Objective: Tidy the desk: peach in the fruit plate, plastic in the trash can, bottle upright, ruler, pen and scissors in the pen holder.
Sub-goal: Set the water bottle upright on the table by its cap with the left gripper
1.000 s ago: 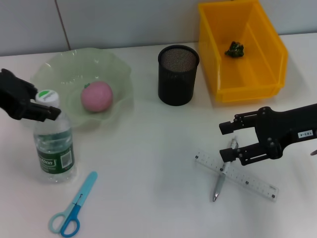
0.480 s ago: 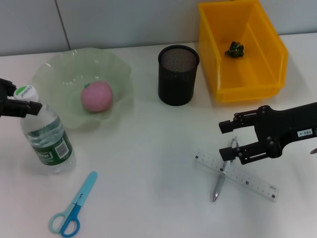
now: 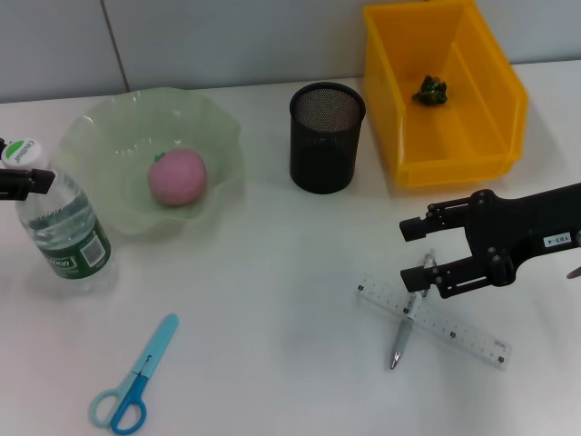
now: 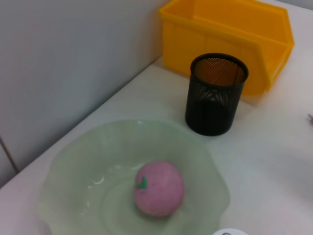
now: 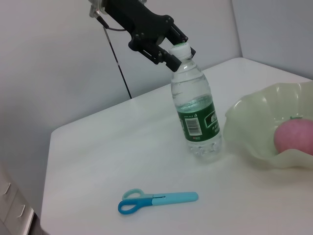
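1. At the desk's left edge the left gripper (image 5: 172, 50) is clamped on the cap of the bottle (image 3: 62, 227), which tilts.
2. The right gripper (image 3: 416, 256) hovers with jaws apart above the pen (image 3: 402, 329) lying across the ruler (image 3: 445, 324).
3. The peach (image 3: 178, 177) sits in the plate (image 3: 218, 123); the scissors (image 3: 132, 378) lie near the front.

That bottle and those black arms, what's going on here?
A two-armed robot is tidying a desk. Its left hand grips the bottle by the cap, standing on the table. The right hand hovers open over the pen and ruler. The peach sits in the fruit plate; the scissors lie untouched.
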Controlling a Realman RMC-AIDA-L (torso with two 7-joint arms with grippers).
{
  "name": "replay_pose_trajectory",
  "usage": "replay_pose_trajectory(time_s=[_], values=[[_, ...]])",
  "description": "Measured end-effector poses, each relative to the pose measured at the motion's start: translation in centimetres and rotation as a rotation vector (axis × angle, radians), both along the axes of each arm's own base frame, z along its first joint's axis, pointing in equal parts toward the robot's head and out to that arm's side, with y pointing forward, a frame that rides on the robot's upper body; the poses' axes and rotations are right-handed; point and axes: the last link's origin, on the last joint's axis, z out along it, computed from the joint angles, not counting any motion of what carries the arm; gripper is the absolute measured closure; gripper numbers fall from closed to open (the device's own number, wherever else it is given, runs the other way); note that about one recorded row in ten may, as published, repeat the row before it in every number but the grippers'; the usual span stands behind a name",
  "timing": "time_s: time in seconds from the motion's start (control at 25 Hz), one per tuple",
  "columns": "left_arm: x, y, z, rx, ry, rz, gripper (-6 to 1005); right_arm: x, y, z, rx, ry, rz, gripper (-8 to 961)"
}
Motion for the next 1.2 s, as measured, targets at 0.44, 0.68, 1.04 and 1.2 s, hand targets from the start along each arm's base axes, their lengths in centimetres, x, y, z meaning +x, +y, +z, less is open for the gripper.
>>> replay_pose_trajectory(time_s=[0.44,0.68,1.04,1.2], values=[[-0.6,-0.2,-0.3,0.022,0.012,-0.027,552,0.0,0.0,0.0,0.000,0.000,0.001,191],[-1.2,-0.3,-0.6,0.030,0.015,-0.037,553,0.0,0.0,0.0,-0.001,0.000,-0.001,192],[-1.2,-0.2,-0.9,0.035,0.019,-0.047,552,-0.1,0.0,0.0,-0.005,0.002,0.001,192],[-1.2,-0.2,-1.0,0.033,0.019,-0.048,552,-0.1,0.0,0.0,-0.006,0.002,-0.001,192]])
